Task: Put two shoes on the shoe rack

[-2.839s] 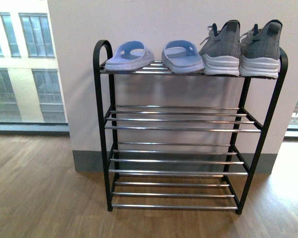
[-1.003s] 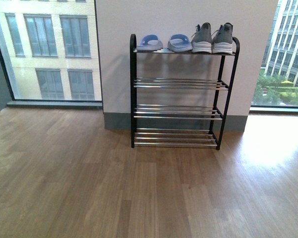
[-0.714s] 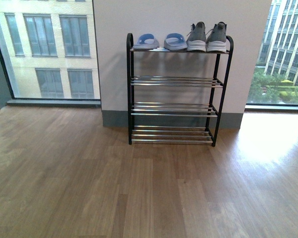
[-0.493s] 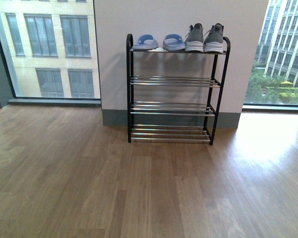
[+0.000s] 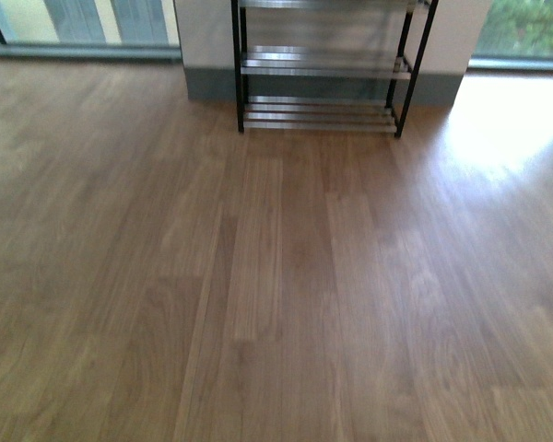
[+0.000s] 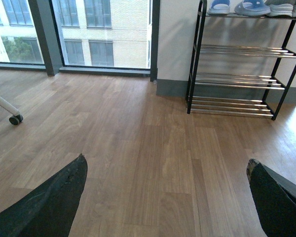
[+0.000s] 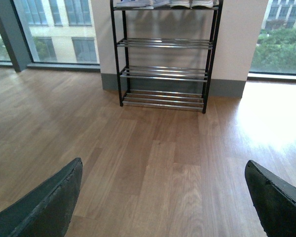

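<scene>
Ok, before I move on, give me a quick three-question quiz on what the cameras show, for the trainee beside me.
1. True or false: the left gripper is shut on something.
2. Which tier of the shoe rack holds the sneakers and the blue slippers? A) top B) second C) bottom
3. Fill in: between the fingers of the right gripper there is only bare ___.

Key:
1. False; its fingers are wide apart with nothing between them.
2. A
3. wooden floor
</scene>
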